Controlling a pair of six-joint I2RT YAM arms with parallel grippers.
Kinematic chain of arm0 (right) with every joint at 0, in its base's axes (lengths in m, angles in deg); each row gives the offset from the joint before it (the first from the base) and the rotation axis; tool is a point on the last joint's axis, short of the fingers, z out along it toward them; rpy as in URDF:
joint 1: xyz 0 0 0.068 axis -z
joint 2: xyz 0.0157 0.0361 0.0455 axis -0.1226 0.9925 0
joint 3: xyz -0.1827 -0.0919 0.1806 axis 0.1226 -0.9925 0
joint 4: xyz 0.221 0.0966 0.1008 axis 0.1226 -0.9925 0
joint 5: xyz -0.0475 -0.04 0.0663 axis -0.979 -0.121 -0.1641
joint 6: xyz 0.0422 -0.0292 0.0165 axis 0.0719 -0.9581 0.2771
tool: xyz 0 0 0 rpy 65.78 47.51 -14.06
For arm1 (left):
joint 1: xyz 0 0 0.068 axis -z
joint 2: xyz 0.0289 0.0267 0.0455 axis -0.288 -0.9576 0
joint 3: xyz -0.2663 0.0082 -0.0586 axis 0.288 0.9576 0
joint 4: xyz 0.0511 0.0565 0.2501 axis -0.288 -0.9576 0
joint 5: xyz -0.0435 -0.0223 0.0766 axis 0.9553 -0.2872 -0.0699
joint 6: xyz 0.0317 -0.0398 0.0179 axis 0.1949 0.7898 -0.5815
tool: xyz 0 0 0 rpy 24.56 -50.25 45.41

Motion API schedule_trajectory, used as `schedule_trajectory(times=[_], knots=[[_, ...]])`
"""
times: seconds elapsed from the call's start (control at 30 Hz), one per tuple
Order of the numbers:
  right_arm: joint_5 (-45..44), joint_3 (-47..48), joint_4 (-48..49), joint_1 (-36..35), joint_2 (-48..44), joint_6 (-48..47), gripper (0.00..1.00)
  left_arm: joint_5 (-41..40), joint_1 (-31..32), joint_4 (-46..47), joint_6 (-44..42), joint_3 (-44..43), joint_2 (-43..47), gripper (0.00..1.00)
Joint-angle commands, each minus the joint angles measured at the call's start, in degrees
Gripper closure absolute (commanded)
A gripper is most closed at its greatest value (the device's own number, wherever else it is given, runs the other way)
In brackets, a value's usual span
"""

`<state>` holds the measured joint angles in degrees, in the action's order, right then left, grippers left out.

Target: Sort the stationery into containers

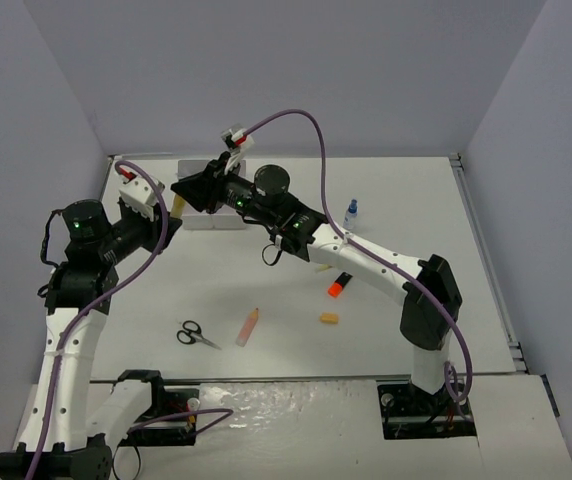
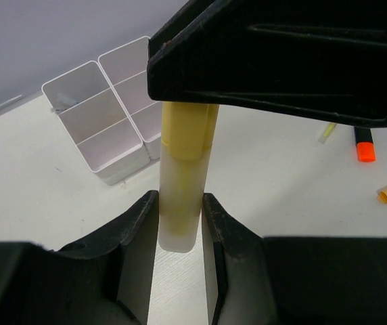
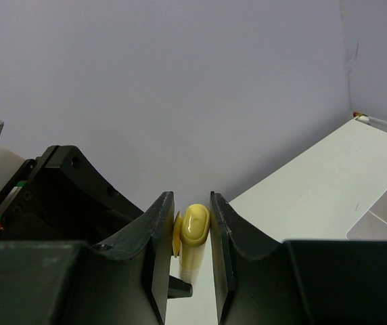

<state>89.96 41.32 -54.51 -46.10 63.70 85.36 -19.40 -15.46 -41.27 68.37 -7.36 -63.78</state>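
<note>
Both grippers are clenched on one yellow marker (image 2: 185,169). The left gripper (image 2: 180,206) pinches the pale barrel between its two black fingers, and the right gripper (image 3: 191,215) grasps the capped end, its fingers pressed to either side of the rounded yellow cap. In the left wrist view the black body of the right gripper sits right over the marker's upper part and hides its tip. The overhead view shows the marker at the far left of the desk (image 1: 266,280), where the two arms meet, just beside the left end of the containers (image 2: 95,112). The right gripper largely covers this white block of square compartments from above. The rest of the stationery lies loose on the desk, well apart from the containers. Black-handled scissors (image 1: 196,334) and a pinkish pen (image 1: 248,326) lie near the front. An orange marker (image 1: 339,285) and a small yellow eraser (image 1: 329,319) lie near the middle. A small blue-capped bottle (image 1: 351,211) stands upright farther back on the right.
</note>
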Motion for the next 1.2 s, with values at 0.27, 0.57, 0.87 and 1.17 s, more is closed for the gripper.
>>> schedule_trajectory(times=[0.27,0.57,0.87,1.17], knots=[[8.50,-1.44,-12.35,-2.26,2.43,-0.73,0.89,3.59,-0.57,20.51,0.81,-6.25,2.07,1.00],[7.75,3.30,-15.23,-2.31,2.99,-2.36,1.00,3.65,-0.48,20.36,1.96,-4.91,2.55,1.00],[6.64,-2.28,-14.64,-3.20,3.19,-2.04,1.00,3.73,-0.66,22.01,2.75,-8.31,1.63,1.00],[9.36,-0.67,-11.93,-2.21,2.78,0.38,0.81,5.29,-0.83,19.06,1.51,-6.05,2.22,1.00]])
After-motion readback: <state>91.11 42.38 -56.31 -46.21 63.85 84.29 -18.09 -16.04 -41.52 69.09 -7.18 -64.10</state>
